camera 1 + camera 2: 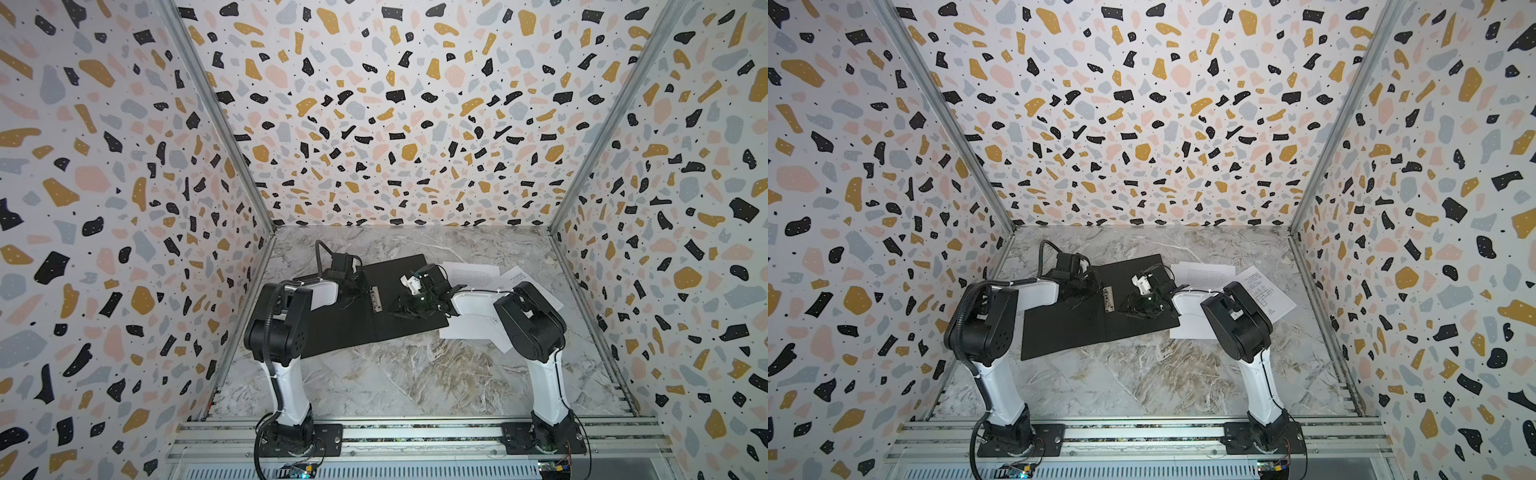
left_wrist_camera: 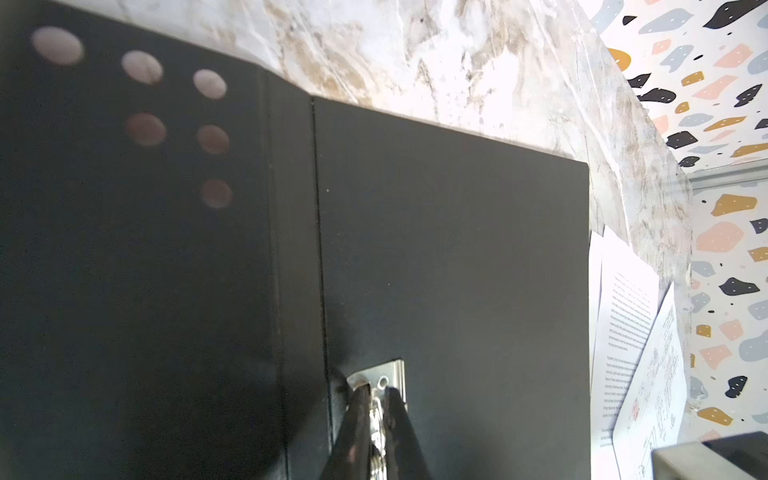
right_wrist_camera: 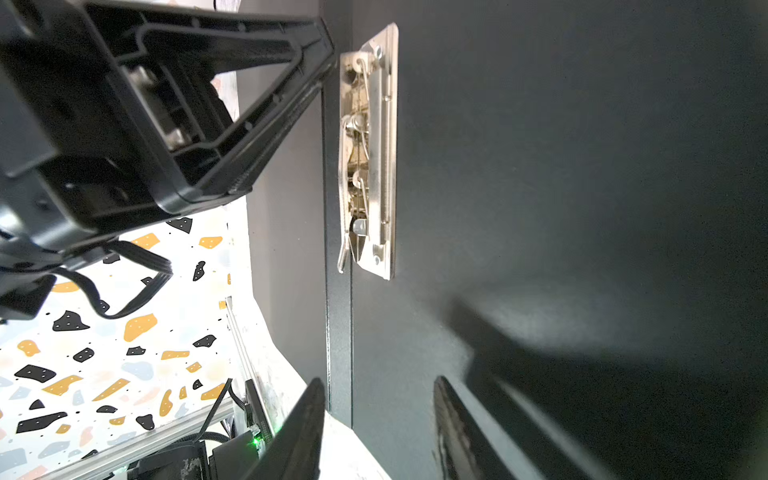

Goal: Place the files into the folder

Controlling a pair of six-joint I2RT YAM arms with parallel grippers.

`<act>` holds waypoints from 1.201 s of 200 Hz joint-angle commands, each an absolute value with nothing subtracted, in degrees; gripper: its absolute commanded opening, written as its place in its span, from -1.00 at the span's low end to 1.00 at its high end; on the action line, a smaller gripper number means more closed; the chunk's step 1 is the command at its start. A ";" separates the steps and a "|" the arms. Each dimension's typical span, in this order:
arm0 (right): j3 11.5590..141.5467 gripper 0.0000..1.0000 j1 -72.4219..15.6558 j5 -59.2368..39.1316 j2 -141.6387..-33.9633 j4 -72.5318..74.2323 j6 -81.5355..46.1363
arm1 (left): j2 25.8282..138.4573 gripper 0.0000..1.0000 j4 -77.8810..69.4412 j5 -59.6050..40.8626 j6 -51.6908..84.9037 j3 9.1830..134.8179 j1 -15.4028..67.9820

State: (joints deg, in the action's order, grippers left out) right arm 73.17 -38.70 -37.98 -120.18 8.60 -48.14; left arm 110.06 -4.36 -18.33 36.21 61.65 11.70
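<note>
In both top views we see the folder (image 1: 353,332) (image 1: 1067,328) lying open on the marble table (image 1: 415,374), black inside facing up, but the arms hide much of it. The left wrist view adds six round holes (image 2: 143,66) in the folder's (image 2: 457,249) left flap, which no other view shows. Only the right wrist view gives the full length of the spring clip (image 3: 370,153), which is fixed to the right flap (image 3: 582,166) just beside the spine.

We count one folder, one spring clip (image 1: 376,299) (image 1: 1108,298) and at least three white sheets. The text sheet (image 1: 469,274) (image 1: 1204,274) (image 2: 623,316) meets the folder's right edge. The diagram sheet (image 1: 515,276) (image 1: 1264,291) (image 2: 660,374) lies farther right and overlaps the text sheet. All are outside the folder, flat on the table.

The left gripper (image 1: 353,286) (image 2: 376,390) is clenched, its two fingers (image 2: 357,415) pinching the metal at one end of the spring clip (image 2: 392,372). From the right wrist we see that same gripper (image 3: 324,70) side-on, at the clip's end.

The right gripper (image 1: 397,311) (image 1: 1129,309) (image 3: 378,382) sits over the right flap near the spine. Its jaws are partly spread, with nothing between them. We cannot tell whether its fingertips (image 3: 311,415) touch the card.
</note>
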 commanded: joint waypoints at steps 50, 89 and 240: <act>75.47 -0.11 -39.38 -38.84 -120.40 8.19 -49.03 | 111.09 -0.80 -2.28 -17.00 34.06 62.41 12.11; 76.94 -0.10 -39.72 -39.54 -121.42 8.25 -49.60 | 111.61 -0.80 -2.36 -17.19 33.84 62.15 12.29; 86.00 -0.38 -41.18 -42.62 -128.96 6.37 -52.40 | 113.20 -0.90 -0.61 -14.58 31.99 61.70 13.62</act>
State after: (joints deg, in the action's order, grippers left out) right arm 83.61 -40.95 -41.58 -128.99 7.55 -52.03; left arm 110.93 -2.92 -15.68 33.39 61.93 12.99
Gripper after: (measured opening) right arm 0.312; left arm 0.053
